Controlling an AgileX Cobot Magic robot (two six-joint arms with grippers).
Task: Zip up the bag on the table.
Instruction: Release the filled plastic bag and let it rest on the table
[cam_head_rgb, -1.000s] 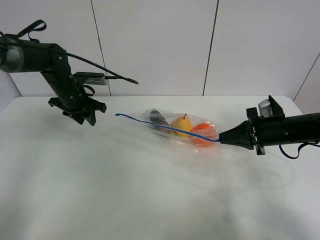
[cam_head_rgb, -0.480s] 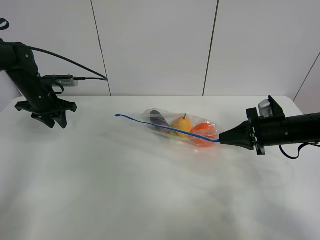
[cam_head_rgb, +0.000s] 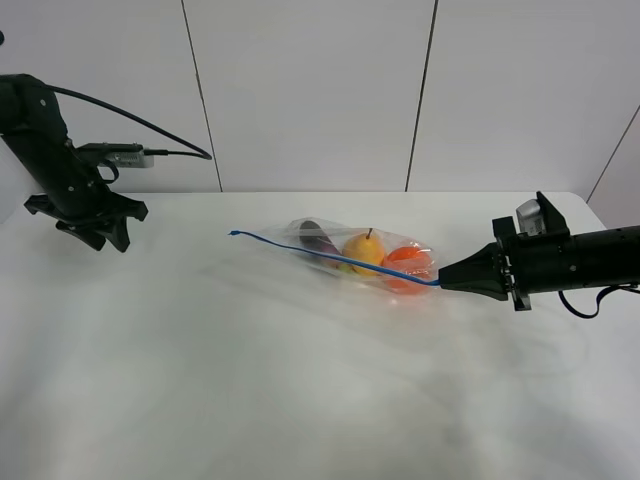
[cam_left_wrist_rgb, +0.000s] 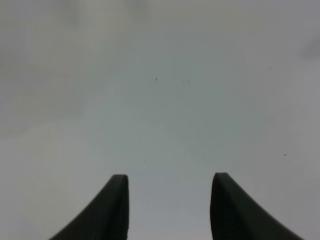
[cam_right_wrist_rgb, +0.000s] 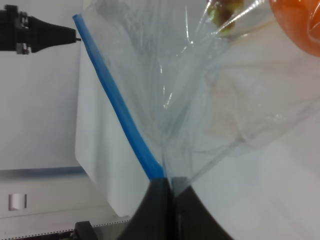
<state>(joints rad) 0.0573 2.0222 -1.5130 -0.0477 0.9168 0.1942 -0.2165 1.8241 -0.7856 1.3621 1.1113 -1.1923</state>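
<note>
Blue zipper strip (cam_head_rgb: 300, 246) pinched tight at its right end by the right claw (cam_head_rgb: 445, 279), bag (cam_head_rgb: 365, 258) lying mid-tabletop (cam_head_rgb: 200, 380). Over at far left, the left claw (cam_head_rgb: 98, 236) hangs part-open, empty. Anchoring step, I'd say; next the left claw keeps drawing away to the left.

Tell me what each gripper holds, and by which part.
The right gripper pinches the clear crinkly plastic zip bag by one end of its blue zipper strip. The left gripper, jaws apart, holds nothing.
</note>
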